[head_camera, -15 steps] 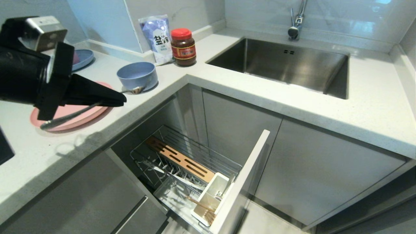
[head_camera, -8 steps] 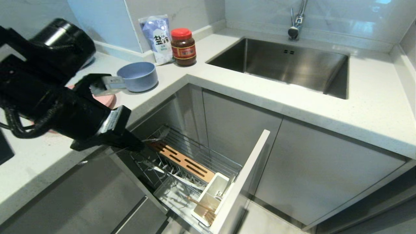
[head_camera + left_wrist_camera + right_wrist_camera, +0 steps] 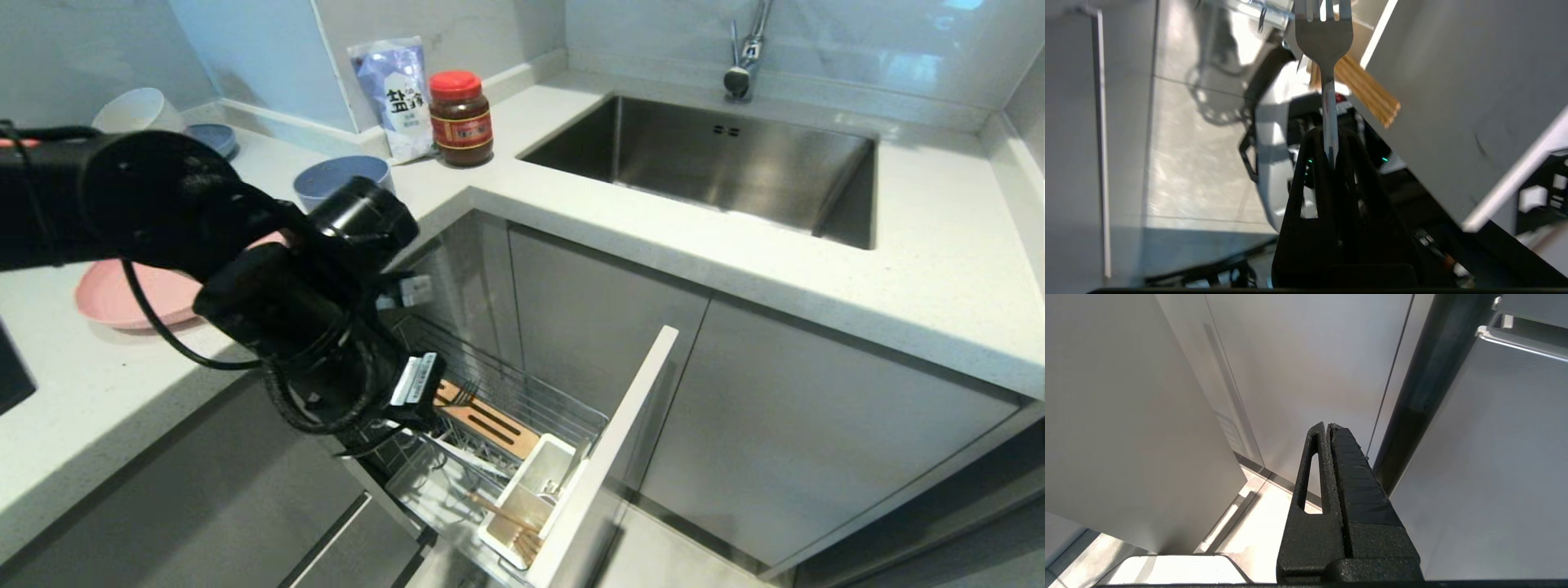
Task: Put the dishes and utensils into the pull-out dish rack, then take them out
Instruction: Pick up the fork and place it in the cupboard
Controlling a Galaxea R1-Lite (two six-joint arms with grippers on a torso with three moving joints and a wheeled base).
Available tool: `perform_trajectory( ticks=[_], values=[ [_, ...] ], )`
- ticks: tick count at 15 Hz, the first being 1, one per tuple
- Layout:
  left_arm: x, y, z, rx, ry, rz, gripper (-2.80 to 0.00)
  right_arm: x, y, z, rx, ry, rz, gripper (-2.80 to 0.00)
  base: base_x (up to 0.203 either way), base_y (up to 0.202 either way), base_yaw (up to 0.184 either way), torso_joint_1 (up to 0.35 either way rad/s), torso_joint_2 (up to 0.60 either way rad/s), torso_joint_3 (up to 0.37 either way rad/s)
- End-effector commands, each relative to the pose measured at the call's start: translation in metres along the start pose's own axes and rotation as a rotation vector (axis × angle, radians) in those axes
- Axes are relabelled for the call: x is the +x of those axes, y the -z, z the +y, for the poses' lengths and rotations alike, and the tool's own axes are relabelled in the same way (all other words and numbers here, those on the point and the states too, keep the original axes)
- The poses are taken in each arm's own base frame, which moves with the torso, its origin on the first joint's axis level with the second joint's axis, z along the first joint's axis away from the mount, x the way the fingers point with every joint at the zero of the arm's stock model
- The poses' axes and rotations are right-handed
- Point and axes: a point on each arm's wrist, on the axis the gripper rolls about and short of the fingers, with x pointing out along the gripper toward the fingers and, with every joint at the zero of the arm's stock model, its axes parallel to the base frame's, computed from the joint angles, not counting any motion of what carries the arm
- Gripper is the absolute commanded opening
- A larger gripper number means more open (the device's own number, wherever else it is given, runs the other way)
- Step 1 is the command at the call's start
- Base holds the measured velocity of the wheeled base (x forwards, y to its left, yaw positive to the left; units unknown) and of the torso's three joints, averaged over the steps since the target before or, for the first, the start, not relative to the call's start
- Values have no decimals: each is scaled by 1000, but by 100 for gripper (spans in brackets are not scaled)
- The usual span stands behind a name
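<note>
The white worktop (image 3: 735, 245) wraps the corner, its sink (image 3: 718, 163) in the upper right of the frame. Below it, in the lower middle, the pull-out dish rack (image 3: 522, 408) stands drawn out, its wooden bar (image 3: 490, 420) along the back and its white cutlery box (image 3: 531, 490) by the front panel, with the chopsticks (image 3: 510, 518) lying in it. At the left edge the pink plate (image 3: 122, 298) sits on the worktop, and the blue-grey bowl (image 3: 326, 175) above it is partly hidden by the arm.

The left arm fills the left centre, reaching down over the rack. Its left gripper (image 3: 1331, 139) is clamped on the handle of a fork (image 3: 1325, 36), tines pointing away toward the rack; in the head view the tines show just over the wooden bar.

This looks like the loading phase, cutlery in hand. The next move calls for carrying the fork over to the cutlery box, lowering it in, then letting go.

The right gripper (image 3: 1329, 428) hangs parked by the cabinet doors, fingers pressed together on nothing.
</note>
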Motion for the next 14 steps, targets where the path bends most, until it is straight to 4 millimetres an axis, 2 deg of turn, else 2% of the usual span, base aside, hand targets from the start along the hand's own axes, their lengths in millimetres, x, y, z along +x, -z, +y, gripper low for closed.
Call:
perform_trajectory(
  ticks=[1, 5, 14],
  values=[
    [33, 0, -20, 59, -33, 62, -280, 0, 1, 0, 0, 0, -2, -280, 0, 0, 0, 0, 0, 0],
    [56, -4, -26, 152, -69, 80, -280, 0, 0, 0, 0, 0, -4, -280, 0, 0, 0, 0, 0, 0],
    [63, -12, -18, 621, -64, 72, -280, 0, 0, 0, 0, -1, -2, -280, 0, 0, 0, 0, 0, 0]
  ],
)
